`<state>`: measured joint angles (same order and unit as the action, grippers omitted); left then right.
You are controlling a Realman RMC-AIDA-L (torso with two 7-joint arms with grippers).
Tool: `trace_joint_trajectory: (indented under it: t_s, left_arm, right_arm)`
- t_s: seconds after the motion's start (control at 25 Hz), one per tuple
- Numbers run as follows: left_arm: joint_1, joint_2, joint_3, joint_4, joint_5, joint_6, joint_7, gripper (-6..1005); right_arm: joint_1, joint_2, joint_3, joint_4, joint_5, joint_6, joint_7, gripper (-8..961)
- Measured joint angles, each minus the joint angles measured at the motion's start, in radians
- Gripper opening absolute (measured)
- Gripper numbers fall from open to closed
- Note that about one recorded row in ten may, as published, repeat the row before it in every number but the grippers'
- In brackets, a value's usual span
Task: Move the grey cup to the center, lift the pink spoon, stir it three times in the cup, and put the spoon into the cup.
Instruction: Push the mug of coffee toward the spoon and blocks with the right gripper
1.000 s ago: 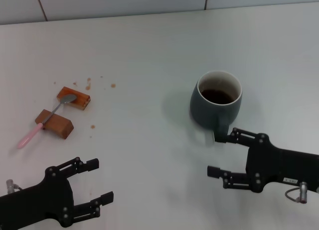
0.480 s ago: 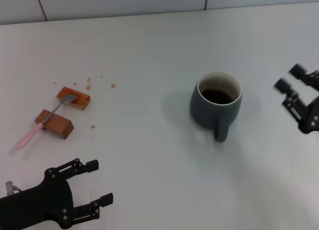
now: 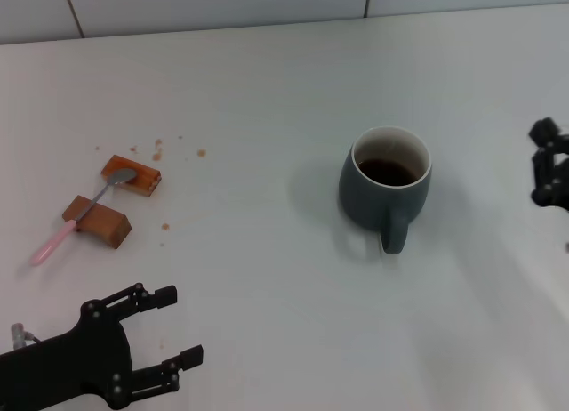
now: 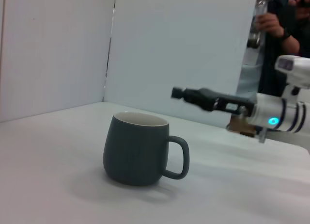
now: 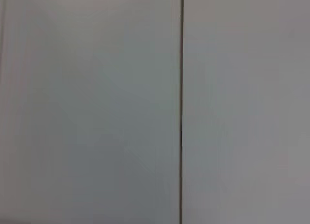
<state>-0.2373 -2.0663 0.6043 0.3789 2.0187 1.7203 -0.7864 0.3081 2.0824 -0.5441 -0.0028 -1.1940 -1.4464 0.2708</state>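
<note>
Head view: high, angled down over the grey cup (image 3: pixel 385 187) on the table (image 3: pixel 267 91). Left wrist view: low, level with the cup (image 4: pixel 137 149), side-on, shared with head. Right wrist view: only a wall seam (image 5: pixel 181 107).

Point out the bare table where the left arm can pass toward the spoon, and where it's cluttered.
Bare: the table between the left gripper and the grey cup, and the far side. Crowded: the pink spoon lies across two brown blocks, crumbs beside them. The right gripper sits at the right edge.
</note>
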Motion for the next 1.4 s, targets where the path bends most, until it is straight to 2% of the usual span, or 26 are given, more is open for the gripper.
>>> trace_joint_trajectory:
  t_s: [0.16,0.36,0.8,1.4]
  left_arm:
    - [0.001,0.000,0.000,0.000,0.000,0.000,0.002,801]
    - [0.000,0.001,0.000,0.000,0.001,0.001,0.003,801]
    - [-0.003,0.002,0.000,0.000,0.002,0.001,-0.002,801]
    - [-0.003,0.002,0.000,0.000,0.002,0.001,-0.003,801]
  right_arm:
    - [0.057,0.000,-0.026,0.023,-0.049,0.110,-0.006,109]
    - [0.104,0.003,-0.031,0.059,-0.166,0.138,-0.038,46]
    - [0.182,0.004,-0.033,0.133,-0.236,0.187,-0.034,47]
    - [0.345,0.008,-0.036,0.245,-0.308,0.287,-0.038,46]
